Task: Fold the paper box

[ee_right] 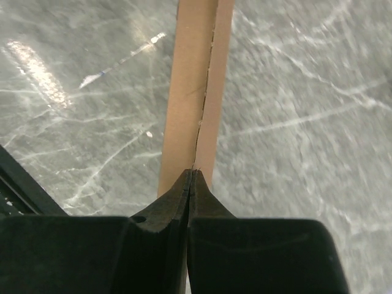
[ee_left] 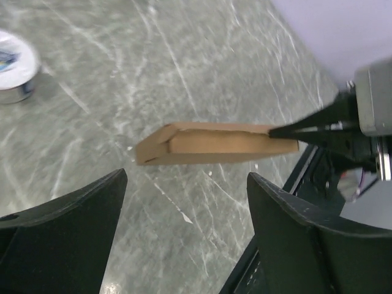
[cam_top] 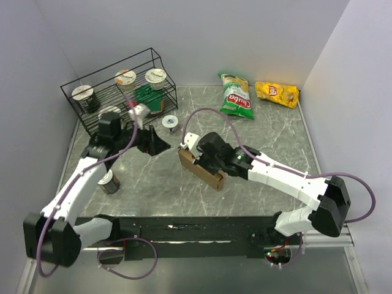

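Note:
The paper box (cam_top: 202, 170) is an opened-up brown cardboard box standing on its edge on the marble table. My right gripper (cam_top: 204, 159) is shut on its upper edge. In the right wrist view the black fingertips (ee_right: 202, 184) pinch the cardboard (ee_right: 193, 92) at the seam between two layers. The left wrist view shows the box (ee_left: 214, 144) side on, with the right gripper's fingers (ee_left: 306, 130) clamped on its right end. My left gripper (ee_left: 187, 176) hangs open, apart from the box and with nothing between its fingers. From above it (cam_top: 160, 146) sits just left of the box.
A black wire rack (cam_top: 156, 61) with several yogurt cups stands at the back left. A green chip bag (cam_top: 237, 98) and a yellow one (cam_top: 277, 93) lie at the back right. A small white tub (cam_top: 170, 122) sits near the rack, and a dark can (cam_top: 110, 182) stands by the left arm.

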### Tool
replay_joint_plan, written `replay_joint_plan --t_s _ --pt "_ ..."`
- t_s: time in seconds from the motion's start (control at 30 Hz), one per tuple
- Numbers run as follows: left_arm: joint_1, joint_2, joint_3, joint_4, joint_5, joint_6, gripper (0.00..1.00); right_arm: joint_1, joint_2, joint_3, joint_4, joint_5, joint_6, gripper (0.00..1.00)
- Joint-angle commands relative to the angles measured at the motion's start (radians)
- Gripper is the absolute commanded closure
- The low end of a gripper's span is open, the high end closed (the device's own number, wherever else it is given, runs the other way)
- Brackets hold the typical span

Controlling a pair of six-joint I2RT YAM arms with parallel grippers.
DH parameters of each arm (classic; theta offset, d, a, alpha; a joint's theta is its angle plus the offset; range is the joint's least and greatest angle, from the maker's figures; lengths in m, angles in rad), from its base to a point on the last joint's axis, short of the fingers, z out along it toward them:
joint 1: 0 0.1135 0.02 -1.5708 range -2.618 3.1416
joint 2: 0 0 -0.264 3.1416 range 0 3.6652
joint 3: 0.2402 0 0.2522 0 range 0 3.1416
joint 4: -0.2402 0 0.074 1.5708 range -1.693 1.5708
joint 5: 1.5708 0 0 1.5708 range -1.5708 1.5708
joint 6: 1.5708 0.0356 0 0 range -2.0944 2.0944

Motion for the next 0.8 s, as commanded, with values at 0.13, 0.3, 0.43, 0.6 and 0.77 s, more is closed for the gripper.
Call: replay_joint_plan --t_s 0.13,0.3,0.43,0.6,0.77 --pt "-0.109 0.217 0.179 -0.019 -0.015 0.196 0.28 -0.135 -0.012 -0.013 0.041 -0.370 -0.137 1.00" --pt "-0.153 0.312 0.247 -0.070 -0.030 0.295 0.29 -0.219 0.013 0.007 0.012 -0.443 -0.171 1.00" --pt "-0.166 0.351 0.250 -0.063 -0.076 0.331 0.31 -0.256 0.007 0.008 0.015 -0.491 -0.179 1.00" --pt "-0.187 0.383 0.251 -0.048 -0.104 0.347 0.41 -0.267 0.007 0.007 0.015 -0.526 -0.177 1.00" --pt "-0.199 0.383 0.253 -0.033 -0.142 0.353 0.56 -0.270 0.011 0.000 0.018 -0.528 -0.176 1.00"
